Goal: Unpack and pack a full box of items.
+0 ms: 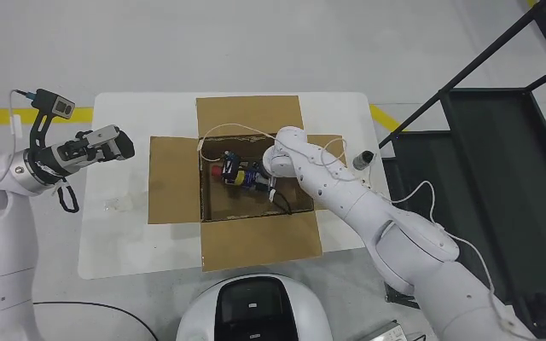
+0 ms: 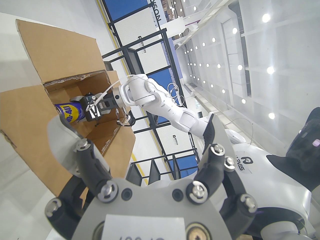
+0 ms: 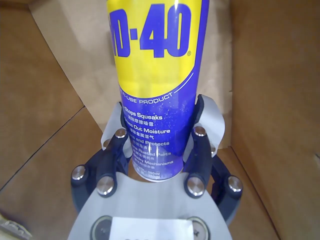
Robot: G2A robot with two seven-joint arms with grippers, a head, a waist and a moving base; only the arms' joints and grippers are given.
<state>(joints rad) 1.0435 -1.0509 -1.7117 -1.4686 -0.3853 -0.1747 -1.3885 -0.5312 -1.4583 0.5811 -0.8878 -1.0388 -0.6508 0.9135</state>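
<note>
From above, you had the right end effector (image 1: pixel 256 177) inside the open box (image 1: pixel 175 192) on the desk (image 1: pixel 119 243), clamped on the spray can (image 1: pixel 232 174). The left end effector (image 1: pixel 115 145) hung over the desk's left side, well apart.

In the left wrist view, its fingers were spread, holding nothing.

In the right wrist view, the can's far end was cut off. You were probably unpacking it, so the next move called for a lift clear of the walls. Whether it touched the box floor was hidden.

Industrial hall: high lit ceiling (image 2: pixel 250 51), pegboard partitions (image 2: pixel 135 26), yellow floor line (image 1: pixel 10 116).
</note>
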